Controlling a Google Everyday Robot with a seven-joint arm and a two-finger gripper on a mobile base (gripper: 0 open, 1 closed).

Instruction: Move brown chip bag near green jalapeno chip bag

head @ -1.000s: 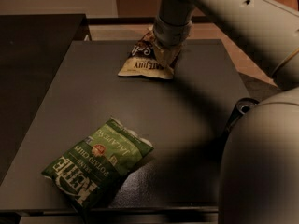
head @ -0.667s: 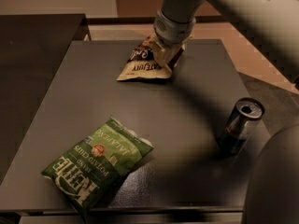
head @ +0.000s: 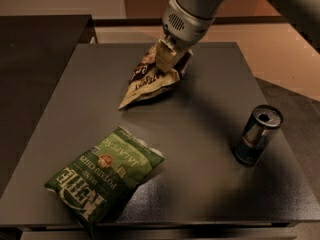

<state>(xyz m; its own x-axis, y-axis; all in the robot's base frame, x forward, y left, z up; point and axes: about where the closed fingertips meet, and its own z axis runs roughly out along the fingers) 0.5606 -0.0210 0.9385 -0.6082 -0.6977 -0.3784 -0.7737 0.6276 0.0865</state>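
The brown chip bag (head: pixel 146 83), dark brown in the middle with cream ends, is gripped at its upper right part and tilts down to the left, its lower corner touching or just above the table. My gripper (head: pixel 169 59) comes in from the top of the camera view and is shut on the bag. The green jalapeno chip bag (head: pixel 105 173) with white KETTLE lettering lies flat at the front left of the table, below and left of the brown bag, with a gap between them.
A dark grey table (head: pixel 210 109) holds everything. A dark drink can (head: pixel 258 135) stands upright at the right side. A darker surface (head: pixel 35 59) adjoins on the left. Tan floor lies beyond the far and right edges.
The gripper has carried the brown bag away from the far edge toward the table's middle and the green bag. The bag now hangs tilted. The arm no longer hides the can.
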